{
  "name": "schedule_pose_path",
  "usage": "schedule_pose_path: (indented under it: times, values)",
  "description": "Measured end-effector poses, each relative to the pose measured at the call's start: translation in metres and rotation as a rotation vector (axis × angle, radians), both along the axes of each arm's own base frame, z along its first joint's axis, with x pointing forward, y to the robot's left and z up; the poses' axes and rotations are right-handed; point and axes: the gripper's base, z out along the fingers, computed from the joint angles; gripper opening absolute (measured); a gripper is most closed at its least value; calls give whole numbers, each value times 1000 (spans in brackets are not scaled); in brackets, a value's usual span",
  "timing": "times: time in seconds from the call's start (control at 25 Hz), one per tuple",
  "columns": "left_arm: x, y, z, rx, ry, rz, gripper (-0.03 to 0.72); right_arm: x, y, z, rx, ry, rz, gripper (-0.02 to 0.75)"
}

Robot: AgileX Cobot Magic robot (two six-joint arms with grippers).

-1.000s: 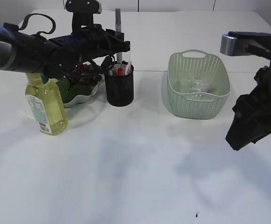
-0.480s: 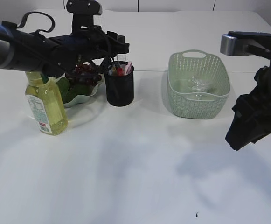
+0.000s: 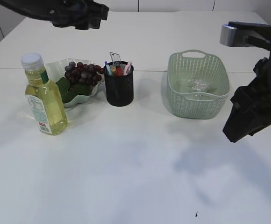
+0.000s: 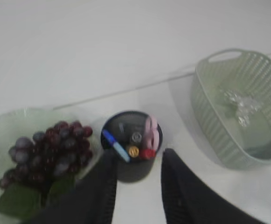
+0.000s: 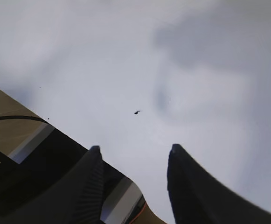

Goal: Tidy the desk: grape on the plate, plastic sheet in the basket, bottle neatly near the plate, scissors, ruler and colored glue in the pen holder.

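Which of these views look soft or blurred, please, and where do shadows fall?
Exterior view: sharp; soft grey shadows on the table, and the bottle glows yellow. Left wrist view: slightly soft throughout, the grapes and pen holder fuzzy-edged. Right wrist view: hazy, broad shadow patches on the tabletop, one dark speck readable.

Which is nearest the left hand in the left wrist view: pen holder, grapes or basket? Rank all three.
From the left hand, which is open and empty:
1. Pen holder, directly ahead, between the fingertips.
2. Grapes, off to the left on the plate.
3. Basket, farthest, to the right.
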Motion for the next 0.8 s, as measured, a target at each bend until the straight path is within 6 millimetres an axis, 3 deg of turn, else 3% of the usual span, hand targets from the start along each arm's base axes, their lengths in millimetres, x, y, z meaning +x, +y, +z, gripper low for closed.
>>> schedule_pose_path:
  times: [0.24,0.48,0.64,0.8]
  values:
    - [-72,0,47,67,176,-46,237,-2,-2,3,-6,-1,-44,364]
    - [-136,4,82,-12,325,-229,229,-19,-15,26,-57,-110,-86,364]
    - [-174,9,107,-20,273,-342,221,-38,-22,46,-43,-195,-90,365]
    - [-209,20,112,-1,215,-398,233,-65,-30,64,-5,-320,-100,364]
